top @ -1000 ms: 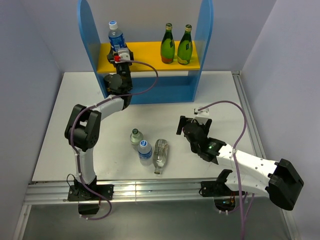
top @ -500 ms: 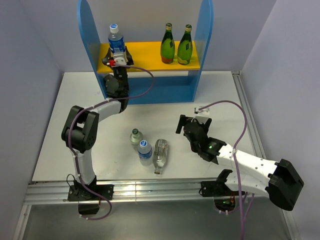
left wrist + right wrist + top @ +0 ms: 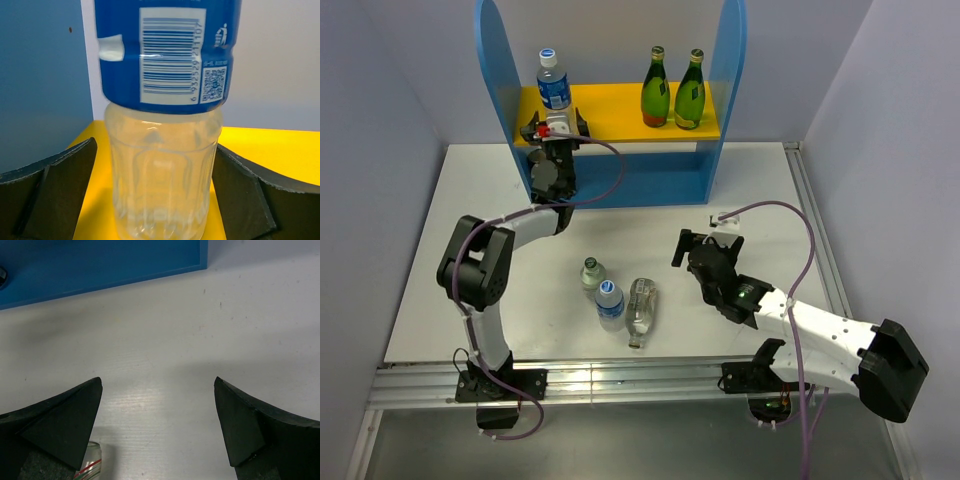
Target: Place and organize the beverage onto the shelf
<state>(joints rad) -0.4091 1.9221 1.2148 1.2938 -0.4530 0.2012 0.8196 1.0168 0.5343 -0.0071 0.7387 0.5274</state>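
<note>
Left tool [image 3: 553, 128] spread wide, blue-label bottle [image 3: 162, 165] upright between its jaws on yellow board [image 3: 270, 145]; right tool [image 3: 158, 382] wide open, empty, above tabletop [image 3: 165, 330].

We find the shelf [image 3: 610, 190] at the tabletop's [image 3: 470, 230] far edge. On its upper board [image 3: 610, 105], a lone bottle [image 3: 553, 85] stands left, the left pincer [image 3: 555, 127] just before it; paired bottles [image 3: 656, 90] stand right. Three bottles [image 3: 610, 303] cluster on the tabletop in front, left of the right pincer [image 3: 708, 238].
</note>
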